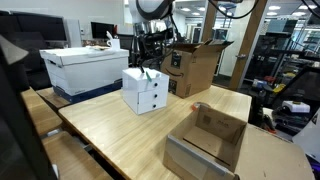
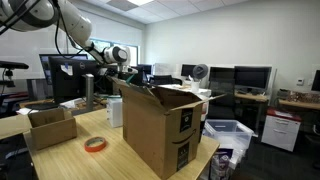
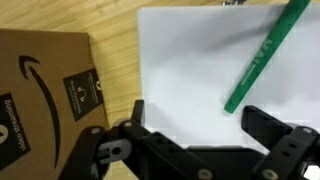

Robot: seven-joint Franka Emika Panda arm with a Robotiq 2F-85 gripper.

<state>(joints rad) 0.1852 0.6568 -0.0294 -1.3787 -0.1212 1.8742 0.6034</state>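
Observation:
My gripper (image 3: 195,125) is open and holds nothing. In the wrist view its black fingers (image 3: 268,124) stand wide apart over the top of a white box (image 3: 190,70). A green marker (image 3: 265,55) lies slanted on that top, ahead of the right finger and clear of both. In an exterior view the gripper (image 1: 150,60) hangs just above the small white box (image 1: 145,90) on the wooden table (image 1: 110,125). In an exterior view the arm reaches in from the upper left, the gripper (image 2: 133,80) partly hidden behind a tall cardboard box (image 2: 160,125).
A brown printed cardboard box (image 3: 45,95) stands close beside the white box (image 1: 195,65). An open shallow carton (image 1: 205,140) sits at the table's front. A large white bin (image 1: 85,65) is behind. An orange tape roll (image 2: 95,144) and a small carton (image 2: 50,125) lie on the table.

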